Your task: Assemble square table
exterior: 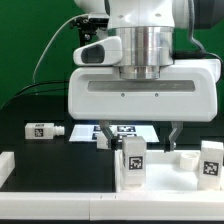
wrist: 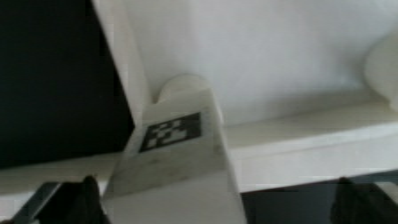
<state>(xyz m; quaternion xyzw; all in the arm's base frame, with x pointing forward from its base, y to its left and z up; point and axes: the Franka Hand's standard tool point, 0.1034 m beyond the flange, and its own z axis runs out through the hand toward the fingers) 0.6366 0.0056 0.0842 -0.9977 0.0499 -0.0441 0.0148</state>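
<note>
In the exterior view, the arm's bulk hid part of the marker board, and 1 edge leg at the exterior view's right was cut off. The gripper hung open over an upright tagged leg on the white tabletop. A lying leg rested on the black table. In the blurred wrist view, 2 fingertips stood apart on either side of the upright tagged leg.

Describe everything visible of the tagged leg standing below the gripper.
The leg is a white, plastic-looking block with a black-and-white square tag on its near face. It stands upright on the square table top, below the gripper, whose fingers stand open on either side. No finger visibly touches it.
</note>
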